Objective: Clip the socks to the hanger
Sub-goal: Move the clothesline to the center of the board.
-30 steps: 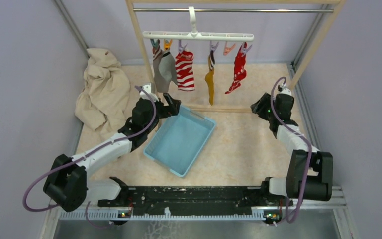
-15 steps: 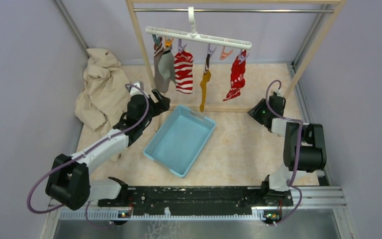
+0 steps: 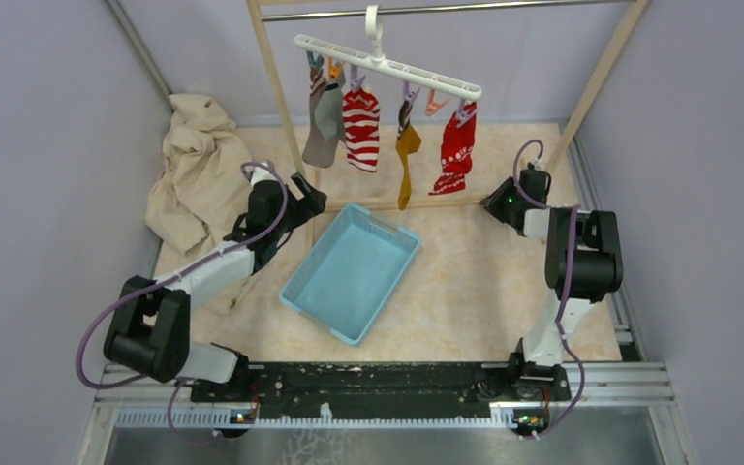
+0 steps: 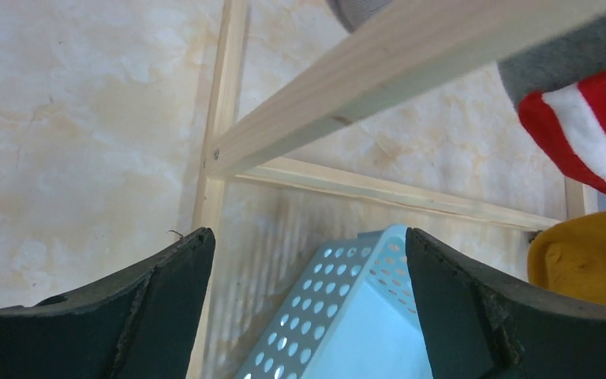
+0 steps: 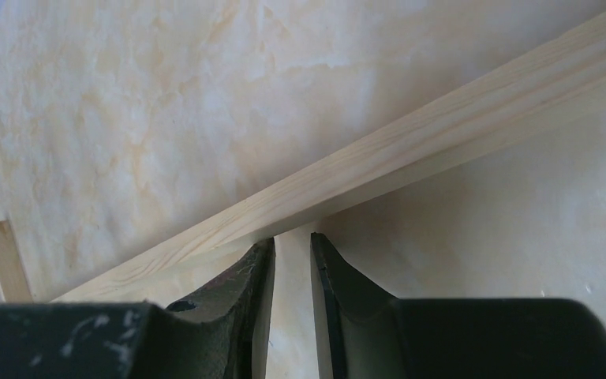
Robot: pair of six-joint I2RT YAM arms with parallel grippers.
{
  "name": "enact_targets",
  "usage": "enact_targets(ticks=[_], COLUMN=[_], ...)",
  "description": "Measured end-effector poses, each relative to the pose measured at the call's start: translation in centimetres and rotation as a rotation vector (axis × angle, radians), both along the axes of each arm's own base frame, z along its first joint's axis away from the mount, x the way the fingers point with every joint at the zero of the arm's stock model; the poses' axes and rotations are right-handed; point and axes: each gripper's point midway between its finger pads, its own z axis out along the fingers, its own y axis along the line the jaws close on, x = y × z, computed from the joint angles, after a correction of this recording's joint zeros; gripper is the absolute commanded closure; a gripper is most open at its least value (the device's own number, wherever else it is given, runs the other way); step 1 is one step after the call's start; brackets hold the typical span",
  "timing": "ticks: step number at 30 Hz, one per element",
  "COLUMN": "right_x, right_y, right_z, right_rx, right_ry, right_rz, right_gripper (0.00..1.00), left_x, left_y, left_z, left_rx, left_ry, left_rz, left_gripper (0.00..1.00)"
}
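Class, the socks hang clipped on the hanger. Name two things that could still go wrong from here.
The hanger hangs tilted on the rail, right end lower; it might swing and the mustard sock or patterned red sock could slip its peg. The open left tool sits close to the rack's wooden post; a careless move might bump it.

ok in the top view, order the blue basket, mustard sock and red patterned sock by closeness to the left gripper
From the left gripper:
1. blue basket, right beside it on the table
2. mustard sock, hanging farther right
3. red patterned sock, hanging rightmost
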Motion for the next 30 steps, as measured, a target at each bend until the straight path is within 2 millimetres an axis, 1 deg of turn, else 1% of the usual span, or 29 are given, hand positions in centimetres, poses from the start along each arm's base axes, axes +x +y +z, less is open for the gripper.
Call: enact_targets(ticks=[3,9,12,14,16,18,20,21,25,27,30], right_x=[1.3,3.3,3.9,3.9,3.9,3.9,3.4,2.8,-0.9,-2.7,-4.7], right_y=[0.1,0.1,0.1,0.1,0.1,0.2,0.3,0.4,1.2,2.1,3.6], right_z=[0.1,0.2,0.2,0.2,0.2,0.2,0.2,0.2,0.1,0.0,0.2], right_rx=[0.007,0.013,0.015,0.015,0.015,0.017,0.027,0.031,0.038,0.036,0.035], right_ry=[-0.011,-0.028,-0.033,-0.036,-0.038,-0.043,-0.052,-0.058,-0.061,-0.054,-0.048], right_rz=[0.005,0.009,0.011,0.011,0.011,0.009,0.004,0.001,-0.004,0.014,0.058], right_gripper=[0.76,0.76,0.76,0.76,0.76,0.73,0.72,0.72,0.71,0.70,0.69], left_x=[1.1,4.0,5.3,5.9,6.1,6.0,5.7,5.4,3.6,2.6,1.3], left_y=[0.2,0.0,0.1,0.2,0.3,0.3,0.1,0.1,-0.6,-1.4,-2.7], left_z=[-0.6,0.3,0.2,-0.3,-0.7,-0.6,-0.4,-0.3,0.1,0.5,1.3], left_rx=[-0.009,-0.049,-0.057,-0.052,-0.044,-0.040,-0.044,-0.048,-0.074,-0.083,-0.080], left_ry=[0.020,-0.009,-0.021,-0.015,-0.008,-0.011,-0.024,-0.029,-0.042,-0.056,-0.080], left_rz=[0.009,0.021,0.020,0.016,0.011,0.005,-0.009,-0.018,-0.084,-0.143,-0.224], left_gripper=[0.05,0.04,0.02,0.01,0.01,0.01,0.01,0.01,0.01,0.01,0.01])
